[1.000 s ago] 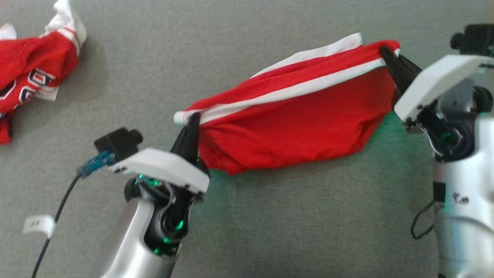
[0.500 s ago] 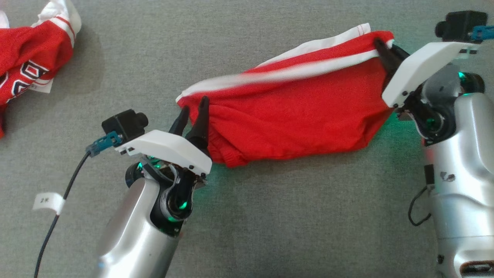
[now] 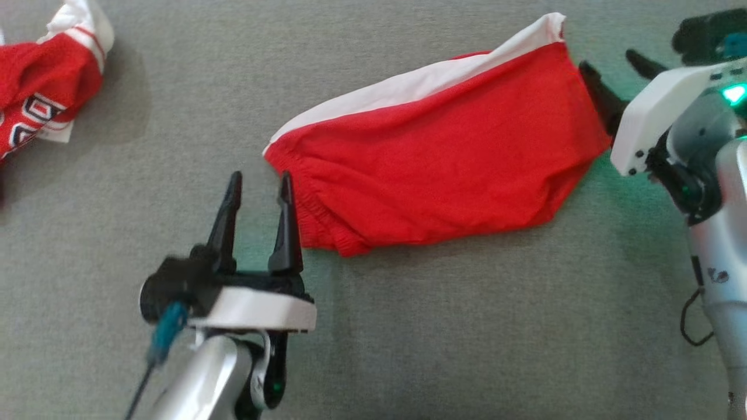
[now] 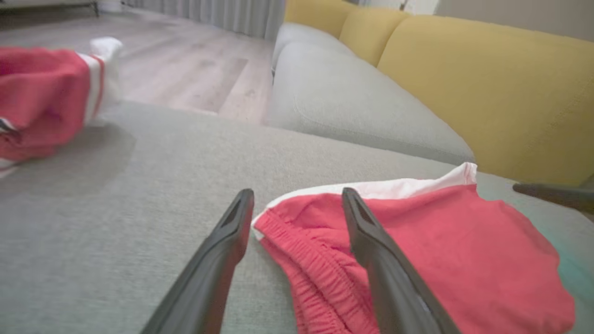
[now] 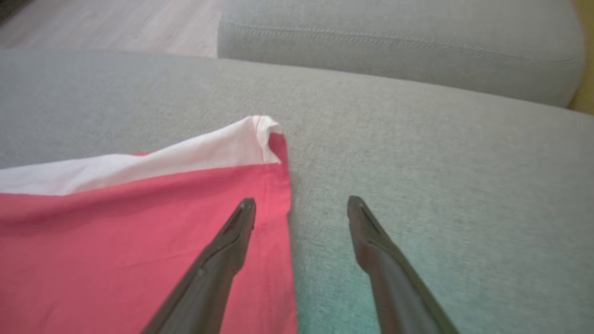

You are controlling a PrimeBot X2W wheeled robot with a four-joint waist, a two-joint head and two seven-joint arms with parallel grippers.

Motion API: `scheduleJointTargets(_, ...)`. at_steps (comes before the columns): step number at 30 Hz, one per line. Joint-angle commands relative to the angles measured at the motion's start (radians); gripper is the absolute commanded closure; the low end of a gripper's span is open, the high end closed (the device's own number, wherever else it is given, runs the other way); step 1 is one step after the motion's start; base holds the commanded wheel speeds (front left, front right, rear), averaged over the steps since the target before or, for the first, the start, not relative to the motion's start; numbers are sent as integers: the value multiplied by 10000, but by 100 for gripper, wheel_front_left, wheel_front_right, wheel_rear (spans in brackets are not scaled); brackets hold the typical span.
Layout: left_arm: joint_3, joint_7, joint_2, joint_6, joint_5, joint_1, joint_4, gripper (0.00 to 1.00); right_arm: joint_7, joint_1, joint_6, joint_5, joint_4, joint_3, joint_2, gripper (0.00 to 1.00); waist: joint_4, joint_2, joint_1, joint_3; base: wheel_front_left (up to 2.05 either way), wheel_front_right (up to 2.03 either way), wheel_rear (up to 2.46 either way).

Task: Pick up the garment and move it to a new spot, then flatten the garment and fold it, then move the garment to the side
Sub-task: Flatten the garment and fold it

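You have the red garment [image 3: 443, 169] lying flat on the grey cushion surface [image 3: 408, 326], stretched from left to right, its right end farther away than its left. A white band runs along its far edge, and the gathered elastic hem sits at its left end.

Your left gripper [image 3: 260, 176] is at that left end with its fingers spread wide and nothing clamped. One finger lies over the elastic hem, the other over bare cushion.

Your right gripper [image 3: 608, 61] is at the garment's right end, also spread wide and gripping nothing. In the right wrist view one finger sits over the red cloth's edge and the other over the grey surface.

A second, crumpled red and white garment [image 3: 41, 99] lies well apart at the far left.
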Motion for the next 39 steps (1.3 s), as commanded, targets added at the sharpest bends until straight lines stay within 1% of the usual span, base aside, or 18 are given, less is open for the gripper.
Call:
scheduleJointTargets(1,225,-451,86,136,208,39,-426,0,128,26,67,-39,-220,117,16,0,160,0,1,88,0,0,0)
scheduleJointTargets(3,88,-827,146,284,703,216,-377,0,329,26,67,26,29,54,126,0,297,0,1,124,0,0,0)
scheduleJointTargets(5,26,-1047,6,310,866,393,-361,0,552,25,67,-7,301,13,209,0,439,0,1,131,0,0,0)
scheduleJointTargets(8,-56,-1215,-53,203,1215,578,-323,0,932,168,67,420,711,-162,545,0,634,0,1,43,0,0,0)
scheduleJointTargets(10,8,-1259,-85,134,1389,711,-274,0,1214,334,67,640,869,-55,597,0,720,0,1,-64,0,0,0)
scheduleJointTargets(11,92,-1269,-106,108,1436,784,-242,0,1323,432,67,781,919,-6,634,25,736,0,1,-119,0,0,0)
scheduleJointTargets(12,245,-1274,-158,87,1499,826,-304,0,1364,516,67,980,915,23,711,100,733,0,1,-168,0,0,0)
scheduleJointTargets(14,510,-1278,-227,3,1681,950,-418,0,1461,700,67,1412,815,158,807,100,685,0,1,-294,0,0,0)
scheduleJointTargets(16,666,-1279,-278,-54,1731,1037,-463,0,1392,765,67,1543,822,33,827,100,623,0,1,-363,0,0,0)
scheduleJointTargets(21,1330,-1282,-455,-429,2020,1589,-465,0,1136,923,67,1773,1027,-758,808,100,170,0,1,-742,0,0,0)
scheduleJointTargets(25,1761,-1282,-608,-816,2190,2081,-353,0,962,1140,67,1743,1175,-1596,397,100,-177,0,1,-1054,0,0,0)
scheduleJointTargets(28,2094,-1283,-761,-1119,2328,2404,-325,0,754,1286,67,1653,1407,-2498,14,100,-335,0,1,-1172,0,0,0)
scheduleJointTargets(31,2340,-1283,-910,-1419,2523,2604,-182,0,622,1390,67,1352,1707,-3428,-481,100,-362,0,1,-1232,0,0,0)
scheduleJointTargets(34,2516,-1283,-1085,-1669,2691,2705,-52,0,568,1308,67,1079,1759,-4234,-825,100,-316,0,1,-1268,0,0,0)
scheduleJointTargets(36,2616,-1283,-1192,-1810,2765,2771,46,0,627,1156,67,1071,1509,-4548,-818,100,-280,0,1,-1324,0,0,0)
scheduleJointTargets(39,2812,-1283,-1327,-1945,2814,2886,192,0,1007,962,67,1100,787,-4489,-529,100,-285,0,1,-1428,0,0,0)
